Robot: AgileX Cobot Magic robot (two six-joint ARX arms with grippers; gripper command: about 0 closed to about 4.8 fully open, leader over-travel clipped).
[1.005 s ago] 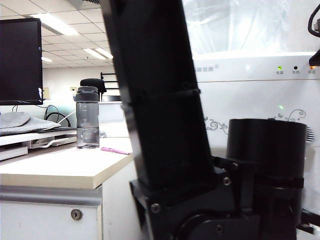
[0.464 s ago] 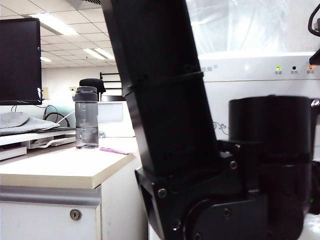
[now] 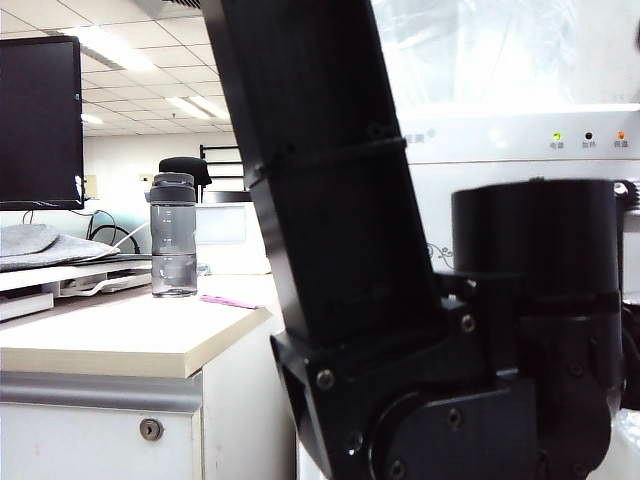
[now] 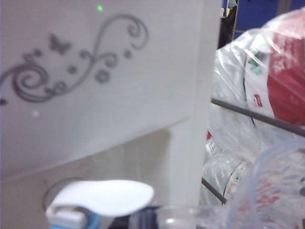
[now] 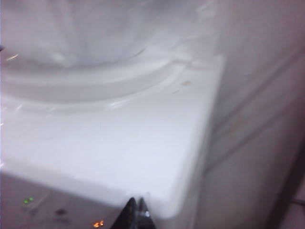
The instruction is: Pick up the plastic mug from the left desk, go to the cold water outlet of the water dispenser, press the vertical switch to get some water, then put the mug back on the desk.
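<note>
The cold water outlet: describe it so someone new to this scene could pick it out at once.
Find the tall white water dispenser with grey floral scrolls on its front. Below the scrolls, in the left wrist view, a small tap sticks out of the recessed panel: the cold water outlet. Its blue collar under a white curved vertical switch marks it; the clear plastic mug is beside it.
</note>
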